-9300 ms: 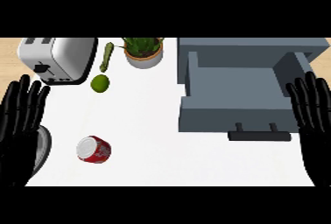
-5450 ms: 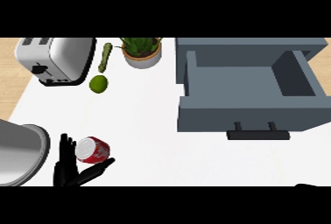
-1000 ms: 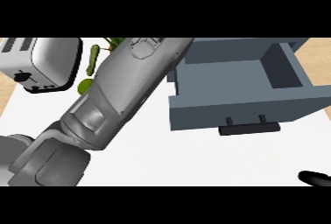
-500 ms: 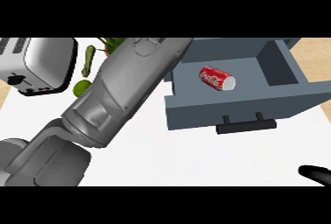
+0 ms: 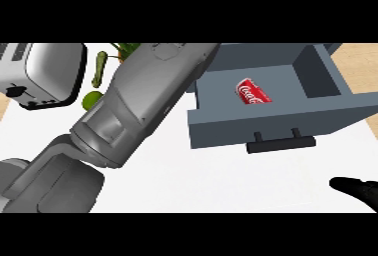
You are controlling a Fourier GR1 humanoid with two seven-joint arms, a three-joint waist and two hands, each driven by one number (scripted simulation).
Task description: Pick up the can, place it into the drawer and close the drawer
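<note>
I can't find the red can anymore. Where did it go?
In the head view the can lies on its side inside the open grey drawer, right of the big grey left forearm and behind the drawer's black handle.

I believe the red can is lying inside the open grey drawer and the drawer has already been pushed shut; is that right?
Not quite. The head view shows the red can lying inside the grey drawer, but the drawer is still pulled out and open, with its black handle facing the robot. It has not been pushed shut.
</note>
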